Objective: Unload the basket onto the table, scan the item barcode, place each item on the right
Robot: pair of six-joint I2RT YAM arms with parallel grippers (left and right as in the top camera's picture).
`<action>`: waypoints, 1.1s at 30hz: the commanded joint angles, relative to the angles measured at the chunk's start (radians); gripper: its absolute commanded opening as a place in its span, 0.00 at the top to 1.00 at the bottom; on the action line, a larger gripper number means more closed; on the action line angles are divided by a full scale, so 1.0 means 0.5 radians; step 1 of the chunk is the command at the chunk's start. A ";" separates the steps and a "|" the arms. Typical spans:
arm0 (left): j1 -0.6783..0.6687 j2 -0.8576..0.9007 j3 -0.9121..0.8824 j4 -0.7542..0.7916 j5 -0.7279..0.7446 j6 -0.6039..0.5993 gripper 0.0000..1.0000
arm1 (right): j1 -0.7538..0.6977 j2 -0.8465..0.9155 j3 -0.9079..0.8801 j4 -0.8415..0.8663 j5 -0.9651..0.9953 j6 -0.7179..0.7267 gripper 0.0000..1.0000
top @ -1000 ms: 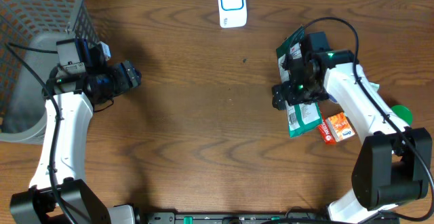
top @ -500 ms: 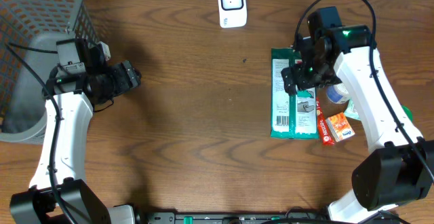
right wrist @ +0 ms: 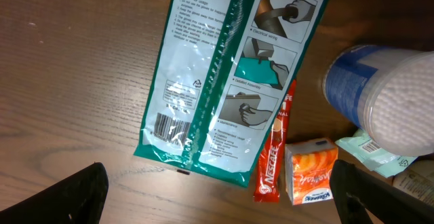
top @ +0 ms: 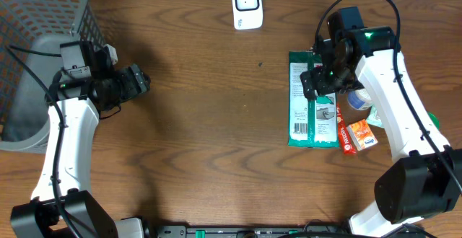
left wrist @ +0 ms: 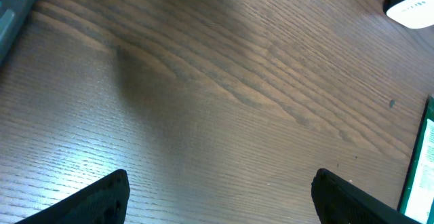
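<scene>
Brown wood is our bench (top: 202, 159), and on it we count one green packet (top: 303, 115), lying flat at the right side with its one barcode (right wrist: 169, 125) facing up. Just beside it we see one red stick (right wrist: 274, 149), one orange box (right wrist: 310, 176) and one blue-and-white tub (right wrist: 380, 95). One white scanner (top: 247, 6) stands at the far edge and one grey basket (top: 36, 29) at the left. Both hands have fingers apart and hold nothing. The right hand (top: 315, 85) hangs over the packet, and the left hand (top: 138, 81) over bare wood.
</scene>
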 commanded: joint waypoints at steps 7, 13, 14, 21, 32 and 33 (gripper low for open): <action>0.025 -0.023 0.000 0.002 -0.033 0.005 0.13 | -0.003 -0.005 0.032 0.000 0.033 0.039 0.01; 0.025 -0.023 0.000 0.002 -0.033 0.005 0.13 | -0.002 -0.005 0.033 0.000 0.034 0.039 0.01; 0.025 -0.023 0.000 0.002 -0.033 0.005 0.13 | -0.002 -0.005 0.033 0.000 0.033 0.039 0.01; 0.025 -0.023 0.000 0.001 -0.033 0.005 0.13 | -0.019 -0.180 0.031 0.097 0.122 0.030 0.01; 0.025 -0.023 0.000 0.002 -0.033 0.005 0.13 | -0.022 -0.953 0.031 0.433 0.124 -0.036 0.01; 0.025 -0.023 0.000 0.001 -0.033 0.005 0.13 | -0.022 -1.022 0.031 0.431 0.125 -0.047 0.01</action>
